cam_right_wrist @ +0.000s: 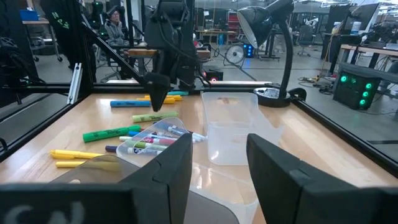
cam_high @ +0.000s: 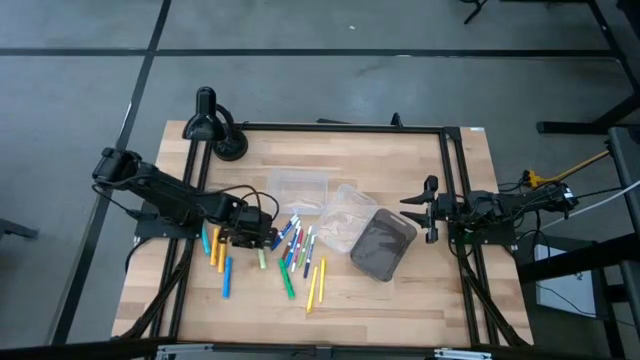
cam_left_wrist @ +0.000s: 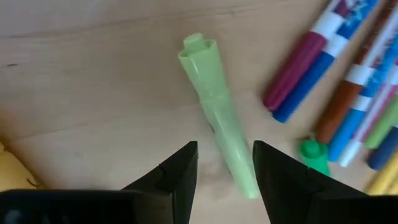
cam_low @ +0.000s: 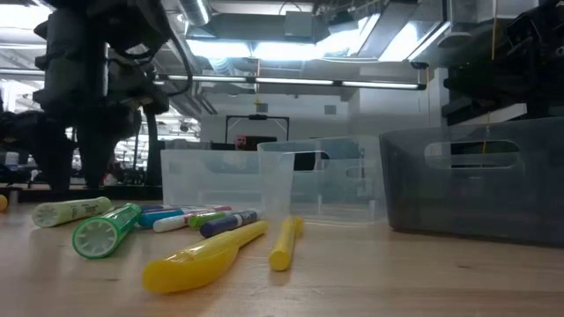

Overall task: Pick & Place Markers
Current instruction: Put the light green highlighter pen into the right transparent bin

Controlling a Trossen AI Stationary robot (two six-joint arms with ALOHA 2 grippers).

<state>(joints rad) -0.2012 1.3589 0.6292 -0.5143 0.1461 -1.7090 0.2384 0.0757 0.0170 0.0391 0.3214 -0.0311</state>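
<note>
Pale-green tapered marker (cam_left_wrist: 221,134), blond woodgrain table (cam_left_wrist: 93,93), clear plastic trays (cam_high: 300,188)

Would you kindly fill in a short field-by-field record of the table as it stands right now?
left gripper: open, low over the table, its fingers straddling a light green marker that lies flat on the wood
right gripper: open, waiting at the table's right side, holding nothing
markers: scattered loose on the wood, left of the bin
clear trays: two, near the table's middle
dark grey bin: right of the markers
desk lamp: at the far left corner
</note>
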